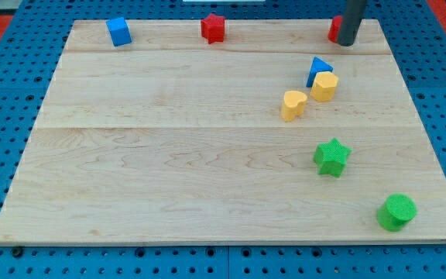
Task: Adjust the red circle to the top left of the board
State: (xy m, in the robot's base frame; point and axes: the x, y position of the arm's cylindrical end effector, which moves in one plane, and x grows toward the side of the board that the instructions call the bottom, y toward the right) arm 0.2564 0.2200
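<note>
The red circle (335, 29) sits at the board's top right edge, mostly hidden behind my rod. My tip (347, 43) rests on the board just right of and touching the red circle. A red star (213, 29) stands at the top middle. A blue cube (118, 32) stands at the top left of the wooden board (169, 155).
A blue triangle (318, 70) touches a yellow hexagon (324, 87) right of centre, with a yellow heart (293, 105) just left below. A green star (331, 157) and a green circle (396, 211) lie at the lower right. Blue pegboard surrounds the board.
</note>
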